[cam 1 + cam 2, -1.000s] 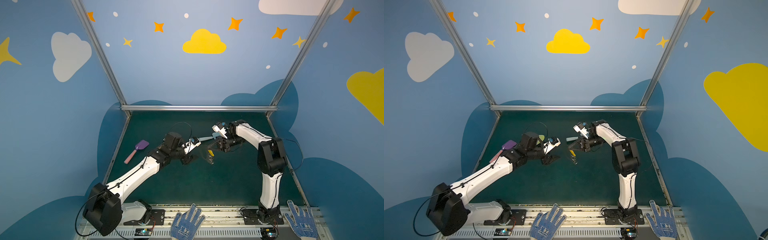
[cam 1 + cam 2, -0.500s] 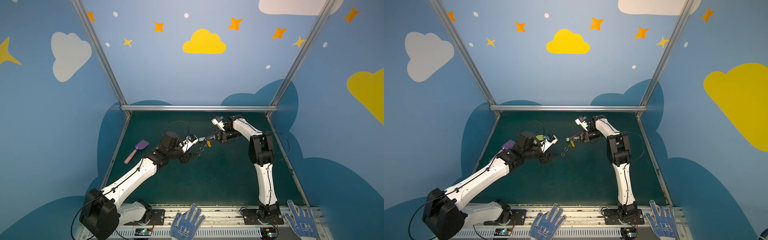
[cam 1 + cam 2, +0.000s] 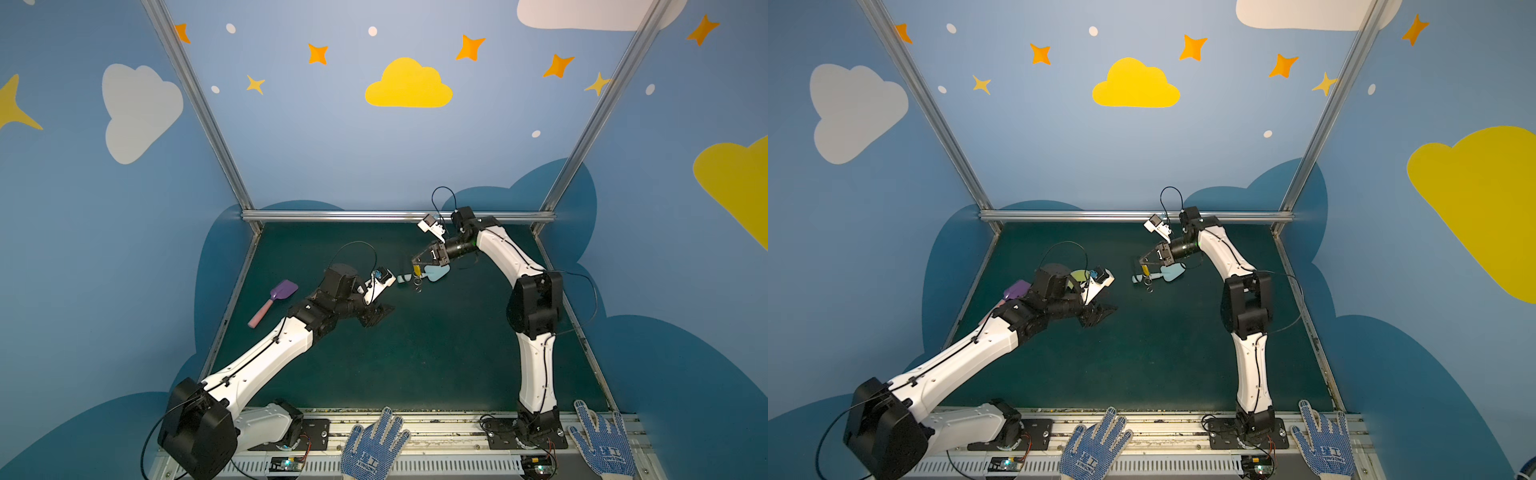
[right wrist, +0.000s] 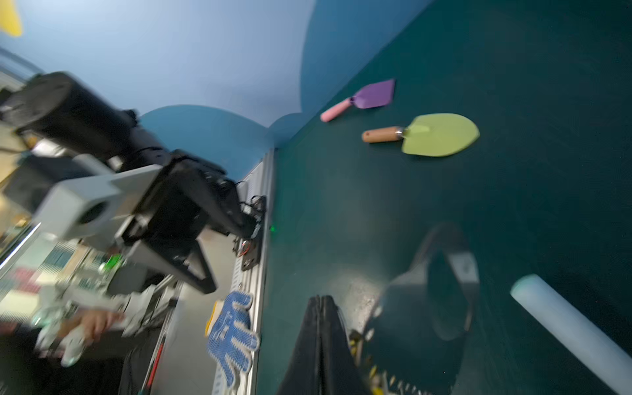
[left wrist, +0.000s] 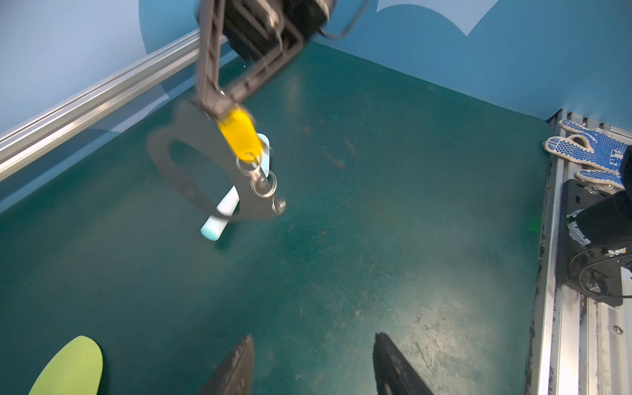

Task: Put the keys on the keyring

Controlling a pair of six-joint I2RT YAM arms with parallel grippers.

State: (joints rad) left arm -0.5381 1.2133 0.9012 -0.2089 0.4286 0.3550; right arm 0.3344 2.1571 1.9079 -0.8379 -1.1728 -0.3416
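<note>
Two blue-dotted gloves (image 3: 376, 442) are lying on the front rail (image 3: 457, 428), nearest you. Beyond them your left arm (image 3: 266, 361) is reaching over the green surface (image 3: 415, 353). Its jaws are standing apart with nothing between them, hovering over a bare patch. Just left of that arm a purple shovel (image 3: 282, 291) is lying flat, with a green shovel (image 4: 441, 135) close by it. Farther back your right arm (image 3: 503, 253) is bending down from the rear. Its jaws are pressing shut on the top edge of the keyring (image 5: 249, 205), which is hanging clear of the surface. The keys (image 5: 239, 136) are dangling against that plate. Their yellow tag is starting right at the jaw tips, so you are not able to tell whether it is pinched too. Small metal rings (image 5: 263, 184) are hanging near the plate's lower edge. Under it a pale blue shovel (image 3: 436, 273) is lying on the surface.
</note>
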